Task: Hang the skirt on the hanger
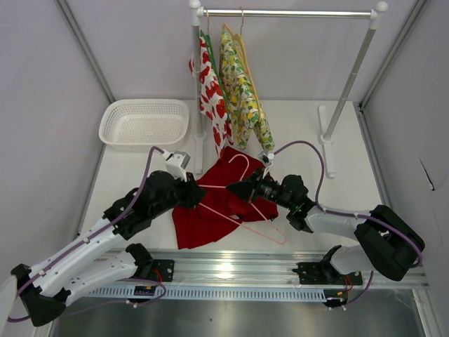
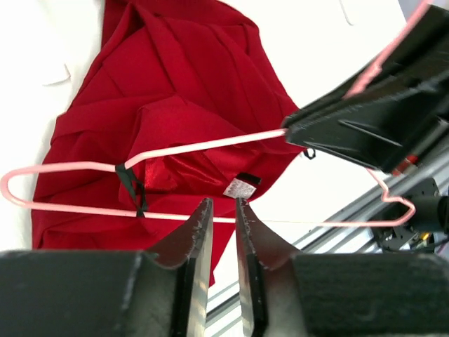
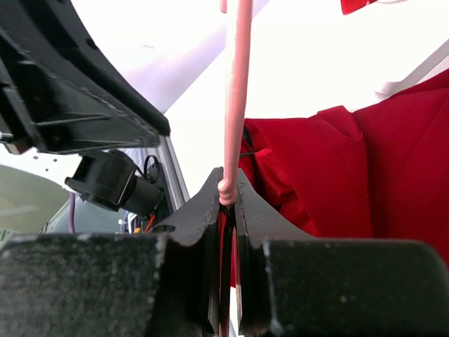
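The red skirt [image 1: 203, 217] lies crumpled on the white table between my two grippers; it also shows in the left wrist view [image 2: 182, 84] and the right wrist view [image 3: 365, 161]. The pink hanger [image 1: 279, 237] is held in the air above it, its hook toward the rack. My right gripper [image 1: 242, 188] is shut on the hanger's wire [image 3: 237, 84], which rises from between its fingertips [image 3: 226, 186]. My left gripper [image 1: 200, 195] hovers at the skirt's left edge, its jaws a narrow gap apart with nothing between them [image 2: 223, 205]. The hanger's wire [image 2: 203, 145] crosses just beyond its tips, a black loop around it.
A clothes rack [image 1: 287, 12] stands at the back with a white fruit-print garment [image 1: 210, 84] and a yellow-green garment [image 1: 242, 91] hanging on it. A white basket [image 1: 144, 123] sits at the back left. The rack's foot [image 1: 326, 137] is at the right. A metal rail [image 1: 280, 263] runs along the near edge.
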Motion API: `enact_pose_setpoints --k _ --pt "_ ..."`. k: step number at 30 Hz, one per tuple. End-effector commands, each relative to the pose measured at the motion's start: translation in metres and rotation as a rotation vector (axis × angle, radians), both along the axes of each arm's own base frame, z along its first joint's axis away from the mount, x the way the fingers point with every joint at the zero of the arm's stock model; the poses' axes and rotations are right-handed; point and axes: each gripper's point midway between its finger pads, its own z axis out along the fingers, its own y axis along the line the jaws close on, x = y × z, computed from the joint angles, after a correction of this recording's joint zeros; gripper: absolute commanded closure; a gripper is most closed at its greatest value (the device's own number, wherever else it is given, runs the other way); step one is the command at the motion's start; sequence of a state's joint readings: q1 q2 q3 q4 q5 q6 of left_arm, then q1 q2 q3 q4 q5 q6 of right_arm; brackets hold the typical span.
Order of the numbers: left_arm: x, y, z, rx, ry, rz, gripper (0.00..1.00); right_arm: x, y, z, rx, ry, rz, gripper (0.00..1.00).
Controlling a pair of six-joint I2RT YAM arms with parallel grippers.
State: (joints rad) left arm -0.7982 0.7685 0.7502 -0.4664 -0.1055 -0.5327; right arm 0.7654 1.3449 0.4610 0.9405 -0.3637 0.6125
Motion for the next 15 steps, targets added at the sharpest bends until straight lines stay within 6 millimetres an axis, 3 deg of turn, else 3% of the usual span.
enact_pose_setpoints --k 1,6,13,15 --pt "0.002 0.001 0.027 0.013 -0.109 -0.041 0.7 -0.007 -0.001 0.016 0.036 -0.063 0.046 1.0" --pt "0.009 -0.023 0.018 0.054 -0.162 -0.171 0.51 -0.016 -0.005 0.013 0.044 -0.056 0.101 1.0" --pt "0.015 -0.053 0.015 0.09 -0.207 -0.363 0.42 -0.02 -0.008 0.013 0.051 -0.054 0.137 1.0" --pt "0.02 -0.052 0.015 0.075 -0.205 -0.386 0.39 -0.02 -0.011 0.013 0.05 -0.052 0.136 1.0"
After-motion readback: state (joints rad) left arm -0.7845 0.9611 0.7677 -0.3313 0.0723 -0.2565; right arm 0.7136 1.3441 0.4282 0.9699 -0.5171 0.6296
